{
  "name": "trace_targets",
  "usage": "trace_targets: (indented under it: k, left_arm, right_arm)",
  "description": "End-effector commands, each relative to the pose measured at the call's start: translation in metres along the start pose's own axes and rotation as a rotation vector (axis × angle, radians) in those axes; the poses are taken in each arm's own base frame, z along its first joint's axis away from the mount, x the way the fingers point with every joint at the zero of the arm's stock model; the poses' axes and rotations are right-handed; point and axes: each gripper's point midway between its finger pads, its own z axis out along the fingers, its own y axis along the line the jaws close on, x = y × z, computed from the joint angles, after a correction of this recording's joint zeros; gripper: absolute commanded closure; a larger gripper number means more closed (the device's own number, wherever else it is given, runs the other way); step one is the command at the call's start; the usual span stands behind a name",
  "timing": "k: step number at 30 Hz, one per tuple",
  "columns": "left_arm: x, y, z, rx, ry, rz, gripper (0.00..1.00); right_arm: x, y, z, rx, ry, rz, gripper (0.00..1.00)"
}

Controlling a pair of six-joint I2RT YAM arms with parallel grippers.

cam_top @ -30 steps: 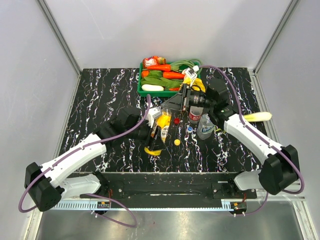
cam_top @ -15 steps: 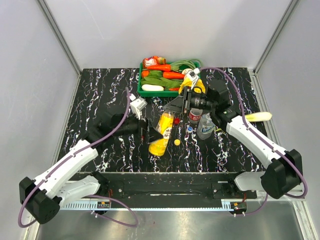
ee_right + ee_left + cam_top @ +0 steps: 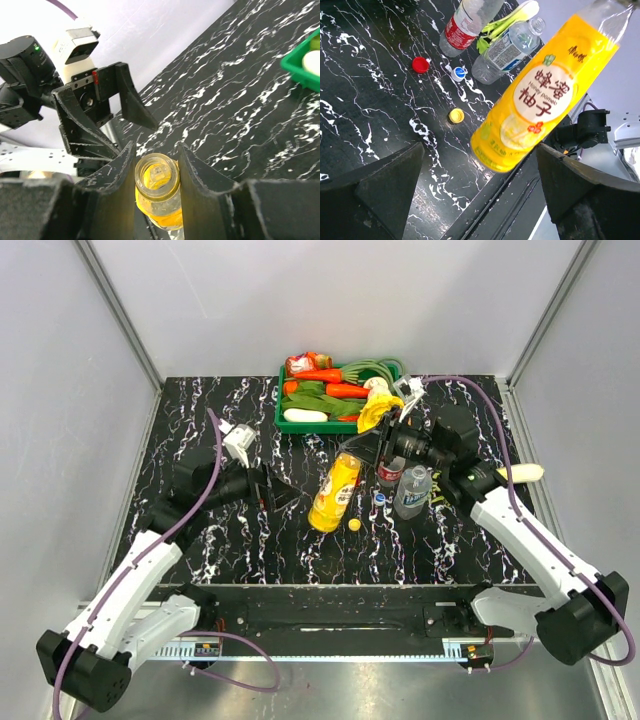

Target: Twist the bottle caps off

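Right jaws around bottle (image 3: 336,490), caps (image 3: 354,524) alongside

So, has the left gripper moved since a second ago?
Yes: the left gripper has backed off leftward, away from the yellow cap, leaving the bottle to the right gripper.

Green tray (image 3: 310,427) at rear of black marbled worktop (image 3: 180,410) — holds carrots (image 3: 345,391) and coiled green beans (image 3: 372,367). Celery stalk (image 3: 522,473) lies near right edge.

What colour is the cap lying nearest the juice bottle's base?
Yellow; that cap shows best in the left wrist view.
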Motion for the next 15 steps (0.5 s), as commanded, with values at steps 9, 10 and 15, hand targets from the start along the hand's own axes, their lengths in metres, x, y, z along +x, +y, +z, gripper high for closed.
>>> trace_targets:
  k: [9,10,15]
  left_arm:
    - [-0.036,0.015,-0.015,-0.163,-0.096,0.072,0.01]
    - [-0.037,0.017,-0.016,-0.173,-0.098,0.075,0.01]
    - [-0.039,0.023,-0.021,-0.219,-0.112,0.092,0.01]
  right_arm:
    - [-0.027,-0.013,-0.01,0.12,-0.099,-0.191,1.0]
    - [-0.027,-0.014,-0.008,0.12,-0.095,-0.194,1.0]
    - [-0.024,-0.018,0.0,0.108,-0.07,-0.193,1.0]
